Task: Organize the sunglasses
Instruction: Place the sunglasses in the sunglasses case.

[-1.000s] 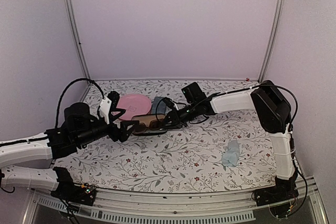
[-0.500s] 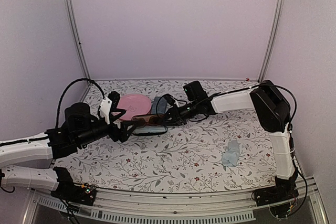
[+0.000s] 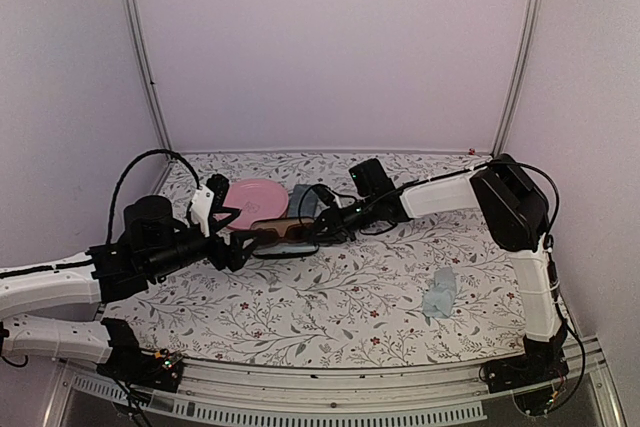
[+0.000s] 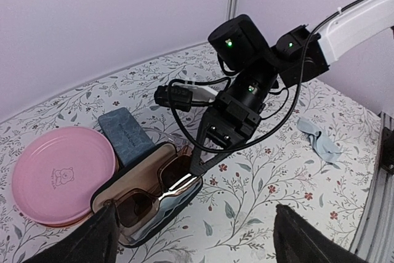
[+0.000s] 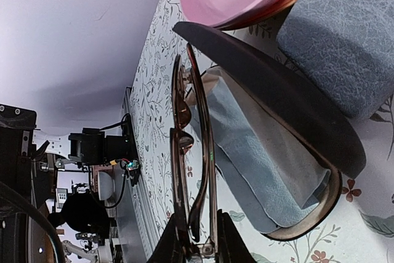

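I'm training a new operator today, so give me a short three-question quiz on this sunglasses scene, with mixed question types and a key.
1. True or false: the right pincer is shut on the reddish-brown sunglasses.
2. What lies inside the open black oval case? A) a light blue cloth B) a set of keys C) nothing at all
3. Fill in the blank: the jaws of the left pincer, next to the case, stand ____ (open or shut).

Key: 1 true; 2 A; 3 open.
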Controlling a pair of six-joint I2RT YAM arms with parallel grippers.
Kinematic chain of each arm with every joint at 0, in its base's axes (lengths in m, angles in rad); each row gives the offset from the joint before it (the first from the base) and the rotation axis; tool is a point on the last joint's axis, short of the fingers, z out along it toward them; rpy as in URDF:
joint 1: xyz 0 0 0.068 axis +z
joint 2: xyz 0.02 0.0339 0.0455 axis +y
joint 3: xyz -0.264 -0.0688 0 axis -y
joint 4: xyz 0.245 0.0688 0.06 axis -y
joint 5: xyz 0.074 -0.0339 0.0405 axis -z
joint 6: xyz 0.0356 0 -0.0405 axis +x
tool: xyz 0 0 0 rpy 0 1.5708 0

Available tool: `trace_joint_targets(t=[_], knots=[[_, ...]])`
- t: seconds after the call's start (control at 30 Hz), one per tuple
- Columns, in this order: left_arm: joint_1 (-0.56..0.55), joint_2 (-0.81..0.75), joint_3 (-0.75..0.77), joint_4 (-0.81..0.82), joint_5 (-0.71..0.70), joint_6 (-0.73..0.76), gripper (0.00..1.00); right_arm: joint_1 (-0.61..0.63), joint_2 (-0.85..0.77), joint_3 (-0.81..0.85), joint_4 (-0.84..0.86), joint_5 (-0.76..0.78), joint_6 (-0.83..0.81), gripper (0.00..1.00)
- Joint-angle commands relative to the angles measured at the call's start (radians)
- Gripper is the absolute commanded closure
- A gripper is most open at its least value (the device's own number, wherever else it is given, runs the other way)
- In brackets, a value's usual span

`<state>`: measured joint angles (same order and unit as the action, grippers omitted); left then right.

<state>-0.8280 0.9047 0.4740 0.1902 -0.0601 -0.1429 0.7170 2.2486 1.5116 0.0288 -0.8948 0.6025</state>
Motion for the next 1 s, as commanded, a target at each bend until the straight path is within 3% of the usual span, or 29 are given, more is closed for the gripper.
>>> trace_joint_targets(t=[0.0, 0.97], knots=[[0.013, 0.005, -0.014, 0.025, 0.009, 0.0, 0.13, -0.008, 0.035, -0.005, 0.029, -0.012, 0.008, 0.99], [0.013, 0.025, -0.008, 0.026, 0.017, 0.003, 0.13, -0.008, 0.057, -0.021, 0.029, -0.054, 0.016, 0.94]])
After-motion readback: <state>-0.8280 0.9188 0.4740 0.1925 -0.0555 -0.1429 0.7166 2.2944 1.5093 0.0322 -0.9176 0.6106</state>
